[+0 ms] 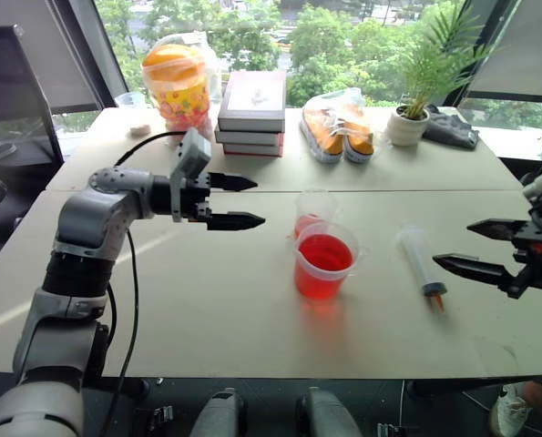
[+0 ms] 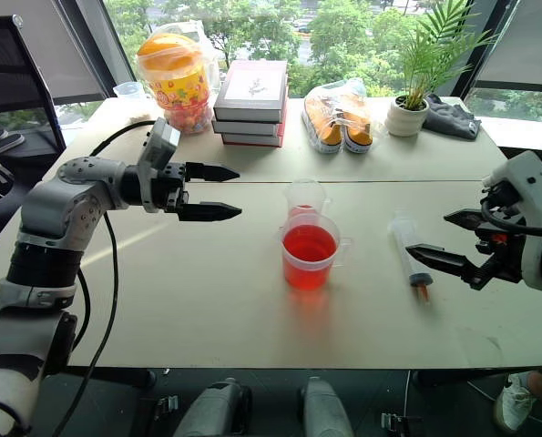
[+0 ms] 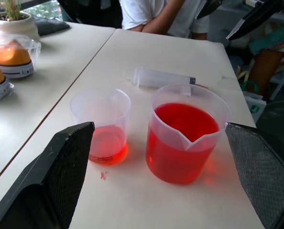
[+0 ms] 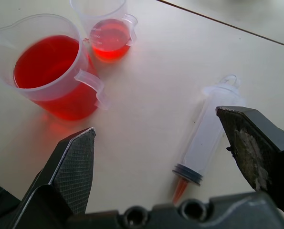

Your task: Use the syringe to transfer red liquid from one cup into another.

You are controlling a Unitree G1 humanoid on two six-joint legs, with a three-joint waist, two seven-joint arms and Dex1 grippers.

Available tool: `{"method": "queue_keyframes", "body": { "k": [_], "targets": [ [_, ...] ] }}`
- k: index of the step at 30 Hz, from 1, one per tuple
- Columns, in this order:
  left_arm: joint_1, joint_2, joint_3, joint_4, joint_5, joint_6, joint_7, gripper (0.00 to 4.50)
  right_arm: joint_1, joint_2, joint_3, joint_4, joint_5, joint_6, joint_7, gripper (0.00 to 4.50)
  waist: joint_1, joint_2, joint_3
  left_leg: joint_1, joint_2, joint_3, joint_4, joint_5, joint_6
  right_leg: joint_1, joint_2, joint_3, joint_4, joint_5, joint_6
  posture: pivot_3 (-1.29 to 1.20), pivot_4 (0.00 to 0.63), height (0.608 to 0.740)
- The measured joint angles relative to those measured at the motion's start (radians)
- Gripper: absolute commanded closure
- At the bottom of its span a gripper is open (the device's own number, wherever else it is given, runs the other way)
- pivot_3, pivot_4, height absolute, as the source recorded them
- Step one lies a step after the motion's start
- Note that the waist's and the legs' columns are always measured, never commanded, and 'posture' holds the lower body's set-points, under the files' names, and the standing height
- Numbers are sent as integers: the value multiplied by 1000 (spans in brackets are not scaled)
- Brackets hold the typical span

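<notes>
The syringe (image 1: 421,259) lies flat on the table, orange tip toward the front edge, to the right of the cups. The larger handled cup (image 1: 324,261) stands mid-table, more than half full of red liquid (image 1: 325,253). Just behind it, close by, stands the smaller cup (image 1: 311,212) with a little red liquid (image 3: 107,144) at its bottom. My left gripper (image 1: 243,201) hovers open to the left of the cups, pointing toward them. On the right, my right gripper (image 1: 466,247) hangs open beside the syringe, above the table, holding nothing.
At the back of the table are a stack of books (image 1: 252,112), a yellow snack jar (image 1: 178,84), wrapped shoes (image 1: 338,124), a potted plant (image 1: 411,116) and a dark cloth (image 1: 451,127). A person (image 3: 156,14) sits beyond the table's right end.
</notes>
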Motion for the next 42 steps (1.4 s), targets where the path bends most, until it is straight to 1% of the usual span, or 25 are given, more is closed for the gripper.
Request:
{"method": "queue_keyframes", "body": {
  "k": [23, 29, 31, 36, 38, 39, 40, 41, 42],
  "targets": [
    [-5, 0, 5, -18, -46, 29, 33, 0, 20, 0, -2, 3, 16, -3, -31, 43, 0, 0, 0, 0, 0, 0, 0, 0, 0, 0, 0, 0, 0, 0, 0, 0, 150, 740],
    [-4, 0, 6, -28, -52, 33, 40, 0, 3, -21, 18, 70, 17, -3, -48, 43, -1, 0, 0, 0, 0, 0, 0, 0, 0, 0, 0, 0, 0, 0, 0, 0, 150, 740],
    [-4, -1, 6, -29, -57, 33, 41, 0, -11, -38, 50, 109, 11, -2, -60, 43, -1, 0, 0, 0, 0, 0, 0, 0, 0, 0, 0, 0, 0, 0, 0, 0, 150, 740],
    [-3, -13, 4, -23, -59, 28, 37, 0, -166, -86, 238, 276, 10, 15, -79, 43, -3, 0, 0, 0, 0, 1, 0, 0, 0, 0, 0, 0, 0, 0, 0, 0, 150, 740],
    [-8, -29, -2, -7, -54, 18, 33, 0, -301, -66, 368, 384, -3, 47, -100, 43, -6, 0, 0, 1, 0, 1, 0, 0, 0, 0, 0, 1, 0, 0, 0, 0, 150, 740],
    [-14, -42, -8, -2, -50, 11, 31, 0, -348, -49, 409, 434, -12, 60, -112, 43, -5, 0, 0, 0, 0, 1, 0, 0, 0, 0, 0, 1, -1, 0, -1, 0, 150, 740],
    [-15, -46, -11, 5, -46, 1, 24, 0, -441, -14, 490, 520, -32, 89, -127, 43, -7, 0, 0, 1, 0, 1, 0, 0, 0, 0, 0, 1, -1, 0, -1, 0, 150, 740],
    [-20, -54, -15, 8, -44, -2, 21, 0, -469, -3, 528, 559, -45, 99, -134, 43, -5, 0, 0, 0, 0, 1, 0, 0, 0, -1, 0, 1, 0, 0, -1, 0, 150, 740],
    [-21, -57, -22, 12, -42, -11, 16, 0, -519, 14, 592, 621, -63, 114, -141, 43, -4, 0, 0, -1, 0, 1, 0, 0, 0, -2, 0, 1, 0, 0, -1, 0, 150, 740]
  ]
}}
